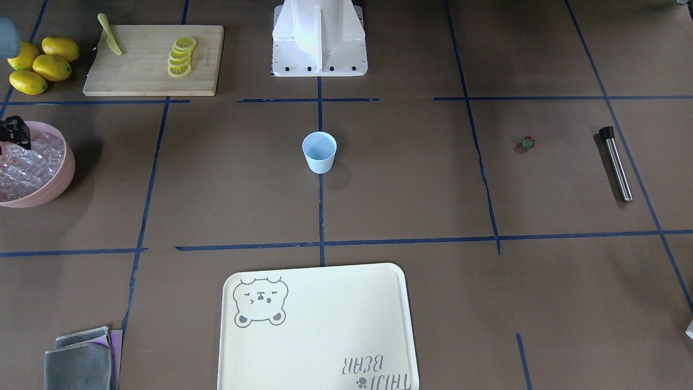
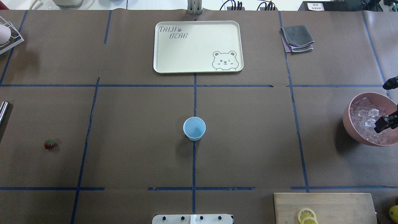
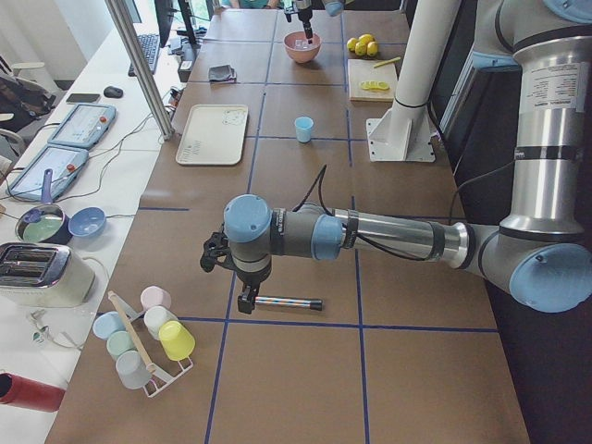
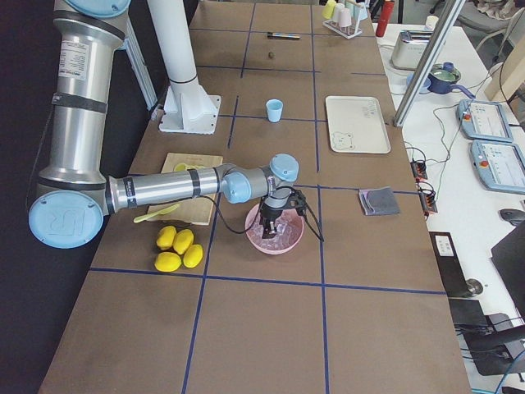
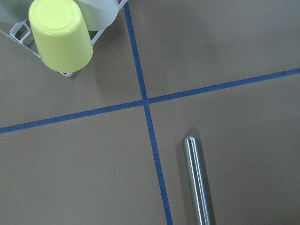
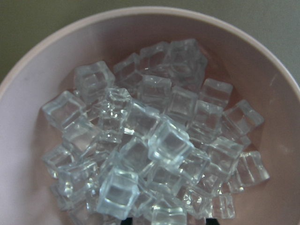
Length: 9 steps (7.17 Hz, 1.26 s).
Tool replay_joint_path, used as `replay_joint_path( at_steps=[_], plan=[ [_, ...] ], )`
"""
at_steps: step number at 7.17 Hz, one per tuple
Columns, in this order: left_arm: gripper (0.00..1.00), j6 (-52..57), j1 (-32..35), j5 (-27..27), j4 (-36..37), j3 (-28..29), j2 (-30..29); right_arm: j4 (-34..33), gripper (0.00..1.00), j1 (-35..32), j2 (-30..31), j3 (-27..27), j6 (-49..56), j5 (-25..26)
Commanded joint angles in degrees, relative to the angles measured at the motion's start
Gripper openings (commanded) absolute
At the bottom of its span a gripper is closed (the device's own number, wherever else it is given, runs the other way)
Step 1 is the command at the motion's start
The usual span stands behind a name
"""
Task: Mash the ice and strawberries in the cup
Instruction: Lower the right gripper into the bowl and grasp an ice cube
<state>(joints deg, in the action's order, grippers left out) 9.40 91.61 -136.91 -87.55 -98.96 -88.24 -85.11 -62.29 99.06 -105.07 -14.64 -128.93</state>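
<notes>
The light-blue cup (image 2: pixel 194 128) stands upright at the table's centre and looks empty. The strawberry (image 2: pixel 49 144) lies alone far on the left side. Several ice cubes (image 6: pixel 154 140) fill the pink bowl (image 2: pixel 347 119) at the right edge. My right gripper (image 2: pixel 384 123) hangs just over the ice. In the right wrist view its dark fingertips (image 6: pixel 133 220) show apart at the bottom edge, so it is open. My left gripper (image 3: pixel 236 282) hovers above a steel muddler (image 5: pixel 197 183). It shows only in the exterior left view, and it is open.
A cream bear tray (image 2: pixel 161 46) lies beyond the cup. Folded grey cloths (image 2: pixel 297 38) lie at the far right. A wooden board with lemon slices (image 1: pixel 181 57), a green knife (image 1: pixel 110 35) and whole lemons (image 1: pixel 40 65) sit near the bowl. A rack of cups (image 3: pixel 143 338) stands by the muddler.
</notes>
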Motion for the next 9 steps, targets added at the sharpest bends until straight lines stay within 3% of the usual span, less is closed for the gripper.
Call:
replay_joint_path(
  at_steps=[1, 3, 4, 6, 7, 9],
  plan=[
    [1.0, 0.0, 0.1, 0.0, 0.0, -0.2, 0.0, 0.0, 0.61, 0.2, -0.1, 0.3, 0.1, 0.0],
    [1.0, 0.0, 0.1, 0.0, 0.1, -0.3, 0.0, 0.0, 0.59, 0.3, -0.1, 0.3, 0.1, 0.0],
    [1.0, 0.0, 0.1, 0.0, 0.2, -0.4, 0.0, 0.0, 0.52, 0.4, -0.1, 0.3, 0.1, 0.0],
    [1.0, 0.0, 0.1, 0.0, 2.0, -1.8, 0.0, -0.1, 0.05, 0.5, 0.0, 0.3, 0.3, 0.2],
    [1.0, 0.0, 0.1, 0.0, 3.0, -2.4, 0.0, -0.1, 0.0, 0.4, 0.1, 0.0, 1.6, 0.3],
    [1.0, 0.0, 0.1, 0.0, 3.4, -2.9, 0.0, -0.7, 0.0, -3.4, 1.1, -3.2, 2.9, 0.2]
  ],
)
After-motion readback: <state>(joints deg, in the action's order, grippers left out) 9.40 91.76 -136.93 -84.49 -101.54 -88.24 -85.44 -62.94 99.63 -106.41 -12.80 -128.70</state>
